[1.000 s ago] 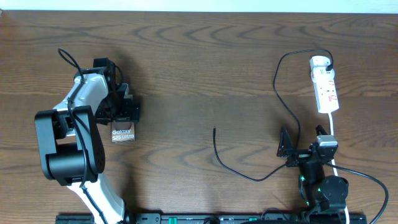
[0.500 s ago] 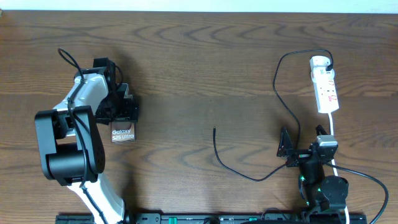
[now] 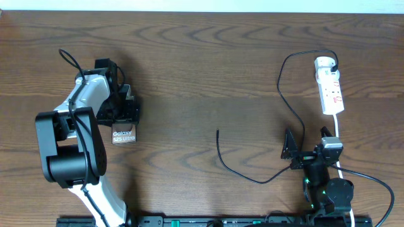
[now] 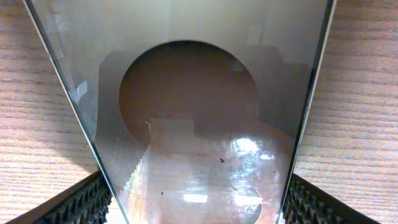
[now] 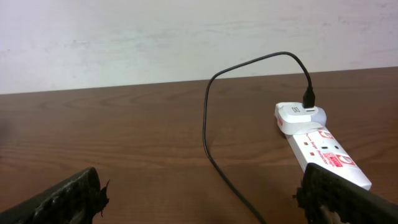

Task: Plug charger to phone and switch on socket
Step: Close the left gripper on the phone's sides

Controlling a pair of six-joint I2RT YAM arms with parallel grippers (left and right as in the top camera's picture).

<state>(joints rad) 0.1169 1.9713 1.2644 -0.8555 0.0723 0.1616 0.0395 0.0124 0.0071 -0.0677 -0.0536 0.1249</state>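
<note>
The phone (image 3: 124,134) is a dark slab with white "Galaxy S25 Ultra" lettering, at the left of the table. My left gripper (image 3: 125,118) is shut on its two long edges. In the left wrist view the phone (image 4: 186,93) fills the space between the fingers (image 4: 199,202). The charger (image 3: 252,178) is a thin black cable. Its free tip (image 3: 218,132) lies mid-table and its black plug (image 3: 332,62) sits in a white adapter in the socket (image 3: 331,88), a white power strip. My right gripper (image 3: 307,146) is open and empty, and the cable (image 5: 211,124) runs between its fingers (image 5: 205,199) towards the socket (image 5: 320,146).
The socket's white cord (image 3: 339,135) runs down past the right arm to the table's front edge. The table is dark wood (image 3: 202,69), with a pale wall behind its far edge (image 5: 186,37).
The phone has shifted very slightly to the left in my left gripper. The right arm and the cable have not moved.
</note>
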